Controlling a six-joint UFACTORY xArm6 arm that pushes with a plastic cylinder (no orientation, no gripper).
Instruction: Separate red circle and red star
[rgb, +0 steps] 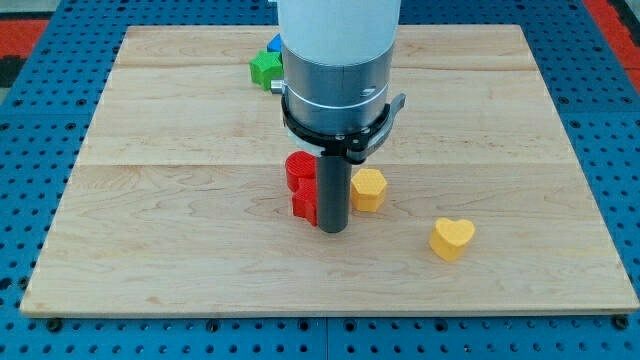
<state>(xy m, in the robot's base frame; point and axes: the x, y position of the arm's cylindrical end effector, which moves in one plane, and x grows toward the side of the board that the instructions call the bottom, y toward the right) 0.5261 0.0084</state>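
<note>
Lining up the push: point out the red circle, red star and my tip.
red circle (298, 168), camera view, top face.
red star (304, 204), camera view, visible left part.
my tip (333, 230), camera view, rod's lower end.

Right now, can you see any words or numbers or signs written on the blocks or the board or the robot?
None: nothing readable shows anywhere in this view.
The red circle, red star, yellow hexagon-like block, yellow heart, green block and blue block have plain faces.
The wooden board shows only grain.
The arm's white and metal body carries no label, and my tip is plain dark.
</note>
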